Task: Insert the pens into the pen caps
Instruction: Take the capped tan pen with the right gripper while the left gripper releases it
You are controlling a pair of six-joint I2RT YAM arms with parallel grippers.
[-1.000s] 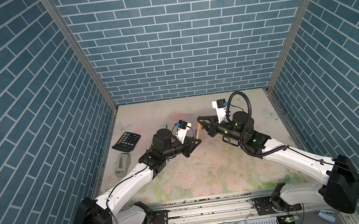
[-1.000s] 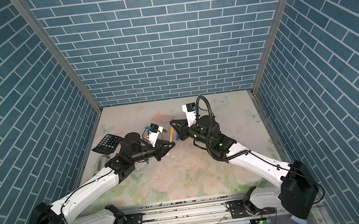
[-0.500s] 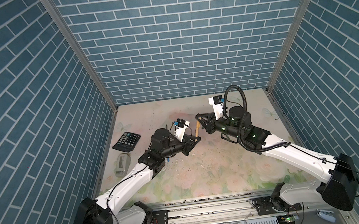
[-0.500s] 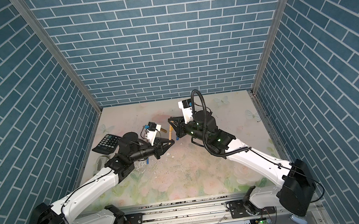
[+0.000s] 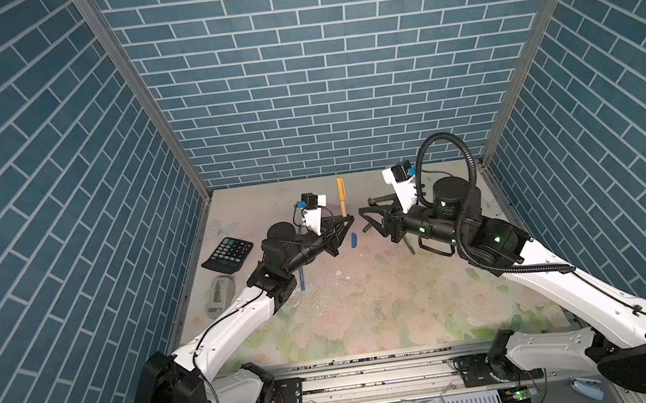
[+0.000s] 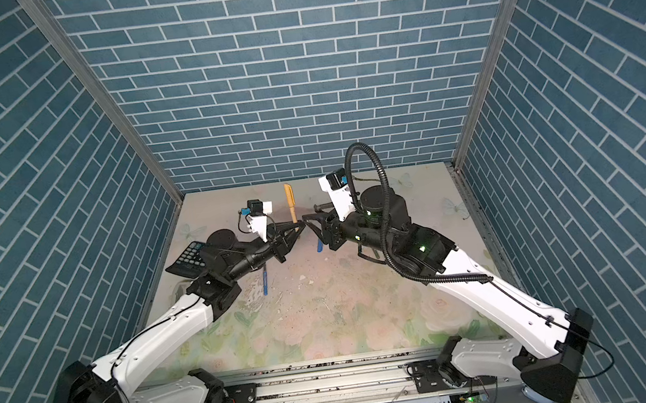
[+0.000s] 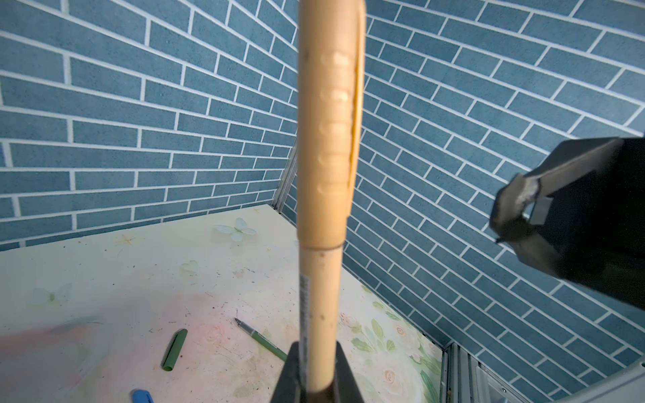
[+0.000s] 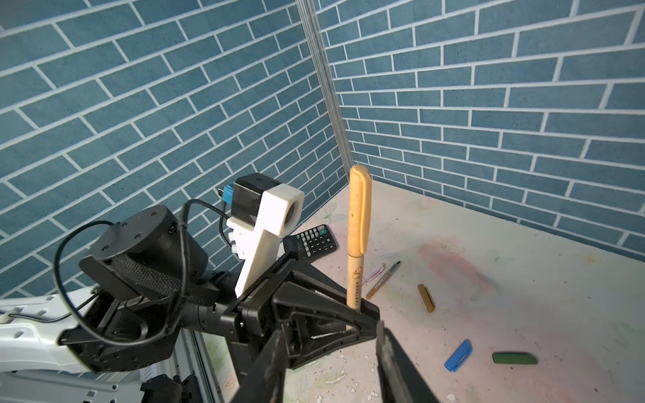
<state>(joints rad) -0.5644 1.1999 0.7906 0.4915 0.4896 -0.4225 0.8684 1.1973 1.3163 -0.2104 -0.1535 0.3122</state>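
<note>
Done, by look of it: 1 of 5. Gold pen w/ gold cap pushed on down to the seam, upright, just above centre in both top views, clear of the bench. Pinched low on the barrel by left fingers. Right fingers spread, holding nothing, just right of the pen in both top views.

Left to do, prob. 4 pairs, all flat on bench, uncapped:
- green pen near green cap
- blue cap just below held pen, mid-frame; blue pen left of centre, apart from it
- 2nd gold pen near 2nd gold cap
- pink pen half hidden behind held pen; pink cap not found

Held pen not yet set down.
</note>
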